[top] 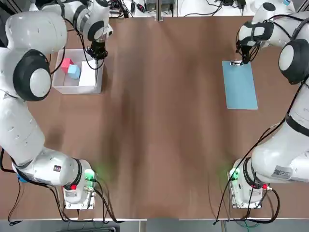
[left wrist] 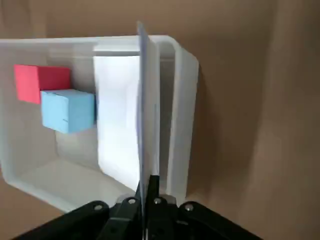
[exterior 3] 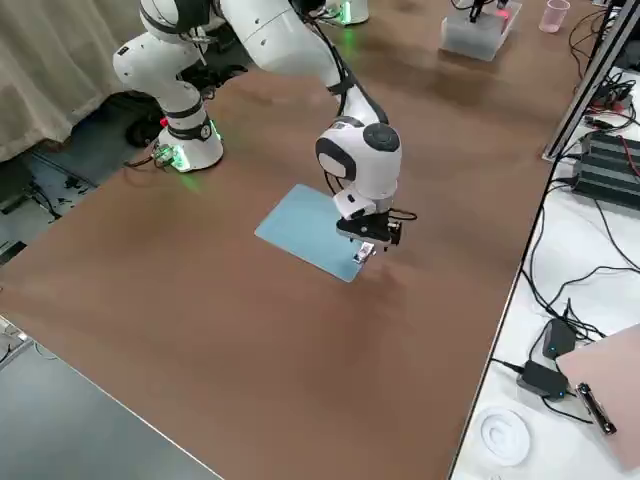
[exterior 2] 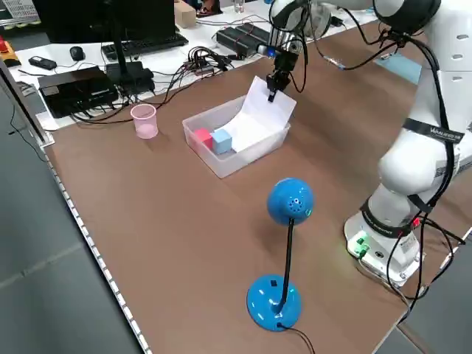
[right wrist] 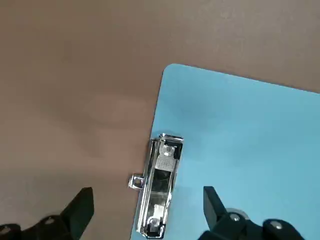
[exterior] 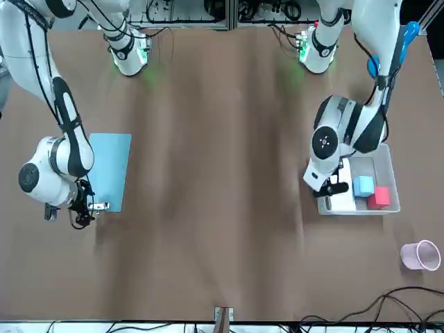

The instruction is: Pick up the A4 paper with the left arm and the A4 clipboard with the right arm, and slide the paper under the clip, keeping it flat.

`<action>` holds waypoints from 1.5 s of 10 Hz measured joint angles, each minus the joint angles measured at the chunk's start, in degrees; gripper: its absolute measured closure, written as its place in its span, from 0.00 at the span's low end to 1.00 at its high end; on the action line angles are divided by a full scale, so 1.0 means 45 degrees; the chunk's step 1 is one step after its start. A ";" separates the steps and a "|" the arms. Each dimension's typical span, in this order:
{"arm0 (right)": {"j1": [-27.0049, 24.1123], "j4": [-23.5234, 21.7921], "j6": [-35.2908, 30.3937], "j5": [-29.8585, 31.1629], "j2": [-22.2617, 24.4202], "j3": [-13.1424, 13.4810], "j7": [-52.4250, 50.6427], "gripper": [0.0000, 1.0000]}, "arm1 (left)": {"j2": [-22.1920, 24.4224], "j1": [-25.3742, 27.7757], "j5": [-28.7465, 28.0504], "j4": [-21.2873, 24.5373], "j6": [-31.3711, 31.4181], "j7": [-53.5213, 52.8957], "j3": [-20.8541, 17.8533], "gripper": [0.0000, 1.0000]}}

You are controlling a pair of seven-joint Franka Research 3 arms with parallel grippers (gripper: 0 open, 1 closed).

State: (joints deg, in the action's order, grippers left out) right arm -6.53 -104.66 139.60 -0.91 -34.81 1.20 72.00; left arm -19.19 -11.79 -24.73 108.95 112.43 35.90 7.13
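The white A4 paper leans in a clear bin, its upper edge rising above the rim. My left gripper is shut on that upper edge; in the left wrist view the sheet runs edge-on between the closed fingers. The light-blue A4 clipboard lies flat on the table at the right. Its silver clip sits at the far short edge. My right gripper hovers open just over the clip, one finger on each side of it.
The clear bin at the far left also holds a red block and a blue block. A pink cup stands beyond the bin. A blue ball-headed stand rises at the table's left edge.
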 joint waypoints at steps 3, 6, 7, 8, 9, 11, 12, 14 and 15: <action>0.0001 0.0000 0.0355 -0.0064 -0.0271 -0.0008 0.0123 0.03 | 0.0682 0.0024 0.0000 -0.1186 -0.2090 -0.0230 -0.0001 0.99; 0.0001 0.0000 0.0508 -0.0127 -0.0404 -0.0011 0.0138 0.04 | 0.1038 0.0036 0.0001 -0.2435 -0.4074 -0.0407 -0.0010 0.99; 0.0001 -0.0001 0.0644 -0.0139 -0.0440 -0.0011 0.0141 0.04 | 0.1049 0.0050 0.0001 -0.3124 -0.4660 -0.0455 -0.0023 0.99; 0.0000 -0.0001 0.0736 -0.0146 -0.0495 -0.0010 0.0144 0.04 | 0.1073 0.0104 0.0146 -0.3832 -0.5087 -0.0480 -0.0054 0.99; 0.0000 -0.0001 0.0780 -0.0153 -0.0549 -0.0010 0.0145 0.04 | 0.1088 0.0258 0.0549 -0.4360 -0.5274 -0.0486 -0.0080 0.99; 0.0014 -0.0001 0.0788 -0.0156 -0.0616 -0.0019 0.0146 0.04 | 0.1089 0.0743 0.1449 -0.5095 -0.5466 -0.0486 -0.0103 0.99; 0.0020 -0.0001 0.0789 -0.0157 -0.0624 -0.0021 0.0147 0.04 | 0.1090 0.0824 0.1814 -0.5328 -0.5609 -0.0440 -0.0146 0.99; 0.0016 -0.0001 0.0789 -0.0161 -0.0636 -0.0018 0.0149 0.06 | 0.1089 0.0821 0.3016 -0.5711 -0.5697 0.0489 -0.0403 0.99; 0.0015 -0.0001 0.0789 -0.0163 -0.0656 -0.0016 0.0149 0.07 | 0.1088 0.0824 0.3669 -0.5882 -0.5699 0.1157 -0.0562 0.99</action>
State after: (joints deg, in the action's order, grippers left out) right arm -6.47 -104.67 143.15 -1.64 -37.77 1.13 72.67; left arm -14.29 -8.08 -8.22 82.48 86.78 41.11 4.61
